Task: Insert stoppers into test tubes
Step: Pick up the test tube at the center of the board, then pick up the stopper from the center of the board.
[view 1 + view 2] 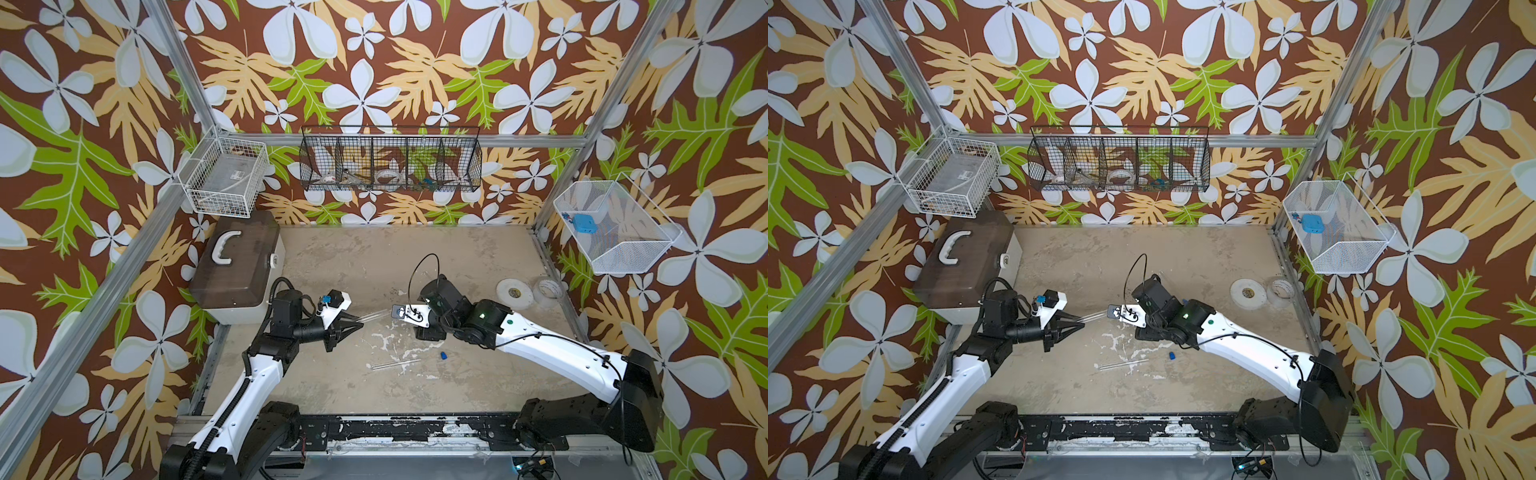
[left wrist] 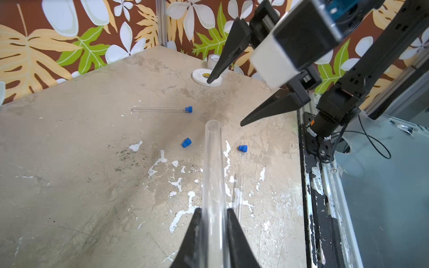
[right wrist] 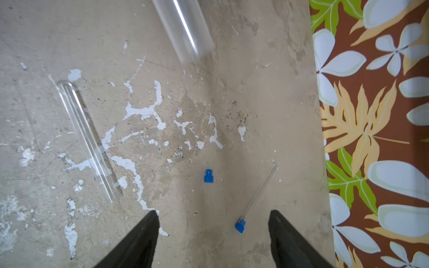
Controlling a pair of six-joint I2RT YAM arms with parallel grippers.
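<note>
Left fingers (image 2: pixel 192 232) are clamped on a clear test tube (image 2: pixel 212 162), which is held off the tabletop (image 2: pixel 69 162) with its open mouth pointing toward the right arm. Right fingers (image 3: pixel 144 232) are spread wide with nothing between them, poised over the tabletop near that mouth.

One stopper (image 2: pixel 186 142) lies loose on its side below, and a second stopper (image 2: pixel 242 147) lies just past the held tube. A capped tube (image 2: pixel 162 109) lies farther off, and a bare tube (image 3: pixel 86 139) lies flat nearby.

My read is that the step in hand is fetching a stopper for the held tube.

- Come straight down astride the stopper.
- Pinch the wide cap end so the ribbed plug end sticks out free.
- Line the plug up with the tube's axis before pushing.
- Push gently: the tube overhangs the left grip a long way and looks slick, so a hard or off-centre push could lever it or make it slide.
</note>
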